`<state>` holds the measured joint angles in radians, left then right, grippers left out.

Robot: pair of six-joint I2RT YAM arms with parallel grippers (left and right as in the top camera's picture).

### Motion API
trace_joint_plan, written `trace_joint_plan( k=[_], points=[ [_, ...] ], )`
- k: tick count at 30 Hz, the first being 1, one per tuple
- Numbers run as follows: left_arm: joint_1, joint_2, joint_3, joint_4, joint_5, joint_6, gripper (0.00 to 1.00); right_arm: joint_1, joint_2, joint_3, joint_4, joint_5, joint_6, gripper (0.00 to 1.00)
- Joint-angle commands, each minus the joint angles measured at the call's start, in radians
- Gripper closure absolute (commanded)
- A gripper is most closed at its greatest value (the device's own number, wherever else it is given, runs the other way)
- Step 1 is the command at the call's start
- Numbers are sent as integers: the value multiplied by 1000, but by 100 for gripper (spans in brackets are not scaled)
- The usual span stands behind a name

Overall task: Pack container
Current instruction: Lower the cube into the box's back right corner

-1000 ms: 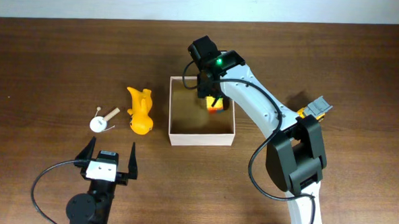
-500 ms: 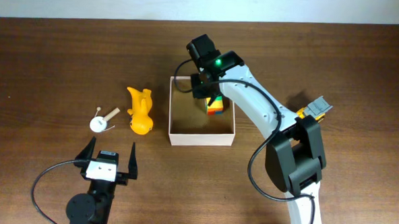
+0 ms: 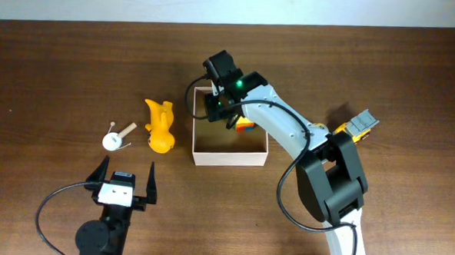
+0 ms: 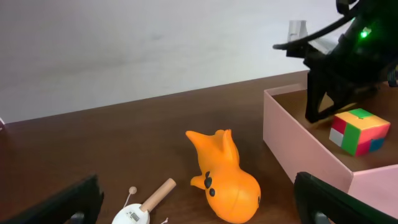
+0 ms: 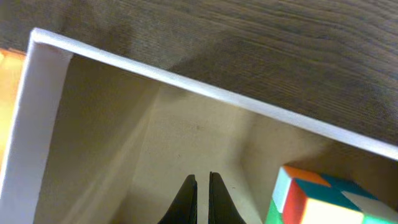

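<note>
Container [image 3: 230, 158], a square shallow cardboard box with white outer walls and a tan inside, sits near the middle of the dark wooden table [image 3: 60, 74], a little toward its far edge. Inside it, on the right-hand half, lies a multicoloured puzzle cube [image 3: 245, 126], partly covered from above by the right arm.

The right gripper [image 5: 202, 182] reaches down into the container's far left part. Its two dark fingers are pressed together with only a hairline between them, and nothing is pinched there. The cube lies off to one side of the fingertips, apart from them. Whether the tips touch the box floor cannot be told.

Just left of the container, not touching its wall, lies an orange toy animal [image 3: 160, 128] on its side. Further left, near it, is a small white round piece on a short wooden peg [image 3: 113, 140]. To the right of the container, half behind the right arm, sits a yellow and grey toy [image 3: 358, 124].

The left gripper [image 3: 125, 174] hangs near the table's near edge, left of centre, well apart from the toys. Its fingers are spread wide and it holds nothing.
</note>
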<state>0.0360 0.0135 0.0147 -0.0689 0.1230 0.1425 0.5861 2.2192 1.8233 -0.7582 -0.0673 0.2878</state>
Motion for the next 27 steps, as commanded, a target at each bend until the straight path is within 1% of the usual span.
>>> trace_joint_plan(
  k=[1,7,18,27],
  points=[
    [3,-8,-5,-3,-7,16,1,9,-2,-23,17,-5,-29,96],
    [3,-8,-5,-3,-7,16,1,7,-2,-55,14,64,-60,96],
    [3,-8,-5,-3,-7,16,1,1,-2,-58,-1,159,-128,96],
    [3,-8,-5,-3,-7,16,1,-68,-2,-58,-8,169,-154,96]
  ],
)
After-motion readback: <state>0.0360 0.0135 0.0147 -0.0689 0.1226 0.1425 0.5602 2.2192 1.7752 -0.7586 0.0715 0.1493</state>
